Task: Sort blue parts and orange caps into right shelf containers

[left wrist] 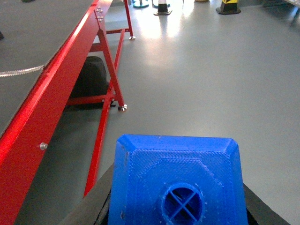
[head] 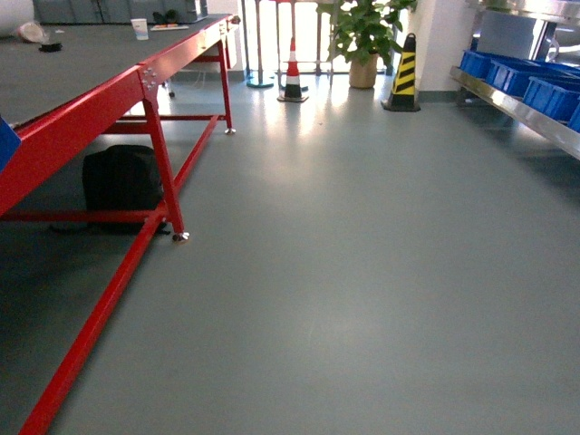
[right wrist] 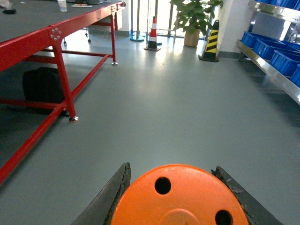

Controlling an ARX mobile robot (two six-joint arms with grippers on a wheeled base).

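Note:
In the left wrist view a blue part [left wrist: 154, 173], a box-shaped block with a round crossed hole in its top, fills the bottom. My left gripper [left wrist: 180, 208] is shut on it, and dark fingers [left wrist: 96, 204] show at both sides. In the right wrist view an orange cap [right wrist: 187, 199] with small holes in its flat top sits between the black fingers [right wrist: 115, 190] of my right gripper [right wrist: 176, 187], which is shut on it. The right shelf containers [head: 544, 86], blue bins, stand in a row on a steel shelf at the far right; the bins [right wrist: 276, 49] also show from the right wrist. Neither gripper shows in the head view.
A long red-framed table [head: 136, 91] runs along the left, with a black bag [head: 122, 181] under it and a floor-level red bar [head: 100, 317]. Ahead stand a red-white cone [head: 292, 77], a yellow-black cone [head: 404, 77] and a potted plant [head: 365, 41]. Grey floor lies between table and shelf [head: 521, 109].

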